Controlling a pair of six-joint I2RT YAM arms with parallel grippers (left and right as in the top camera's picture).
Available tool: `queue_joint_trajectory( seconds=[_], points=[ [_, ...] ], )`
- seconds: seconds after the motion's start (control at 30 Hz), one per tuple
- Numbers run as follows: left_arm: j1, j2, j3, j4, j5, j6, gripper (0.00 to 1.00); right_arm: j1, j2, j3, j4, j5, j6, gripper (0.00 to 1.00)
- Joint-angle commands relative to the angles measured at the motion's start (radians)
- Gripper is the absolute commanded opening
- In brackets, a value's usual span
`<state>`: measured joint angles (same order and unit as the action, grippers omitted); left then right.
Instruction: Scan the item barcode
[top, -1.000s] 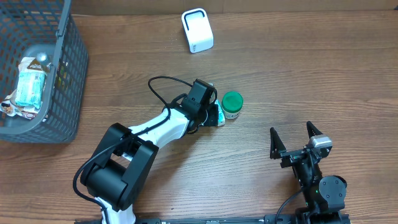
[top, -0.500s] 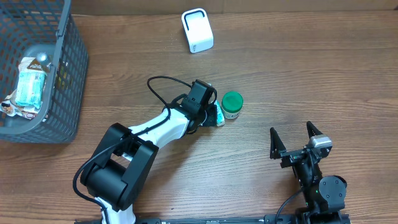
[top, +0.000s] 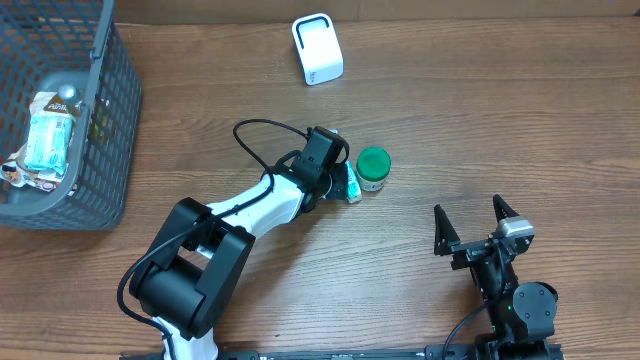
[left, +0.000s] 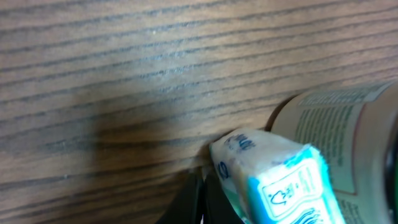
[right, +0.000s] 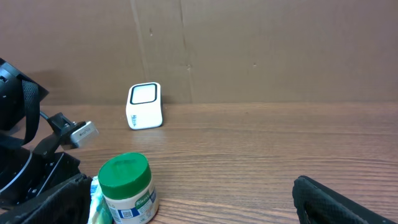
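The left gripper (top: 338, 182) is reaching over the middle of the table (top: 520, 110), its fingers (left: 188, 202) shut and empty beside a small white-and-teal packet (top: 351, 187). The packet is lying low against the wood, touching the side of a green-lidded jar (top: 373, 167). The right gripper (top: 467, 207) is sitting near the front edge, well apart, its fingers (top: 440, 228) spread wide and holding nothing. A white scanner (top: 317, 48) is standing at the far side, and a grey basket (top: 112, 110) is sitting at the left.

Overhead looks down; wrist views sit low — all share the green-lidded jar (top: 374, 167).
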<state>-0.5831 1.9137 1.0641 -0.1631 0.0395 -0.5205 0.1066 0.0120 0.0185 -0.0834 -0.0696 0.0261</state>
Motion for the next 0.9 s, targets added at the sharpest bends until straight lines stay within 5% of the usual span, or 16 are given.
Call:
queue_joint_trajectory(
  seconds=[0.0,0.87],
  points=[
    [-0.006,0.025,0.002,0.025,-0.021,0.003,0.05,0.005,-0.009,-0.011,0.003,0.013,-0.001,1.00],
    [-0.013,0.066,0.029,0.118,0.115,0.098,0.04,0.005,-0.009,-0.011,0.003,0.013,-0.001,1.00]
  ],
)
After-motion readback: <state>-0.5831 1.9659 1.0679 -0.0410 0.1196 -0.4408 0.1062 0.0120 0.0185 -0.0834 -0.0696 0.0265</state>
